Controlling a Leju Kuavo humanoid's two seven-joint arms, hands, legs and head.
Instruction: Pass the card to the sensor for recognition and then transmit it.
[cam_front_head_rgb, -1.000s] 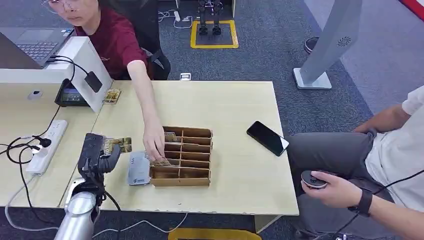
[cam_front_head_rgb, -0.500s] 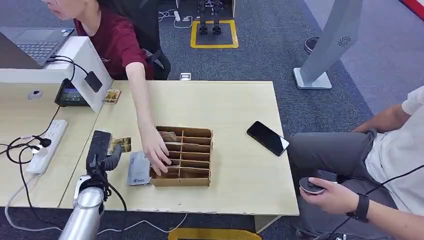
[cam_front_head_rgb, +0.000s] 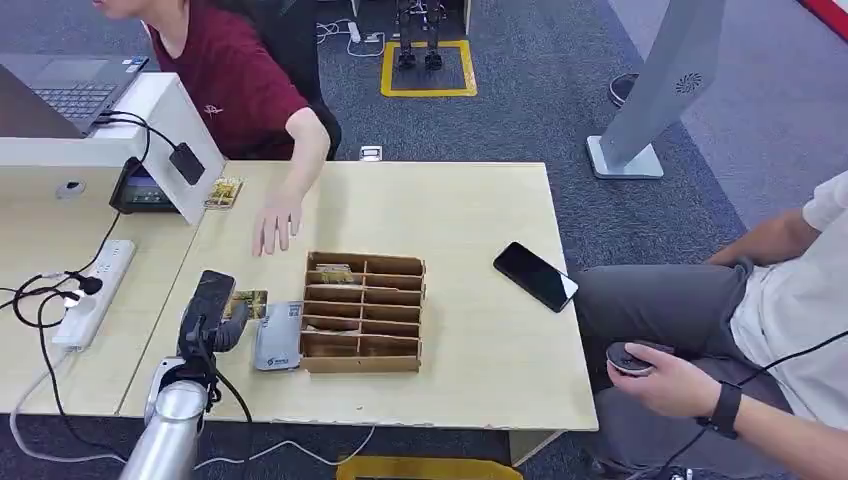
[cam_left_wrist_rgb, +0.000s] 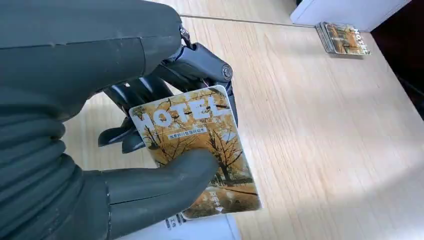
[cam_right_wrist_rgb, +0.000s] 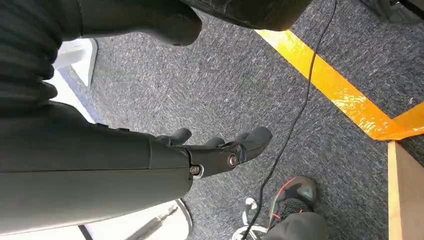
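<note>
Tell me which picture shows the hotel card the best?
The left wrist view: the hotel card is close, its "HOTEL" print readable, pinched in the left hand. The head view shows it small; the right wrist view faces the carpet.

The robot's left arm is showing as a smooth silver tube at the lower left of the head view, with a thin black cable running along it. Its left hand is looking dark grey, as is its right hand, with small round screws at the joints.
</note>
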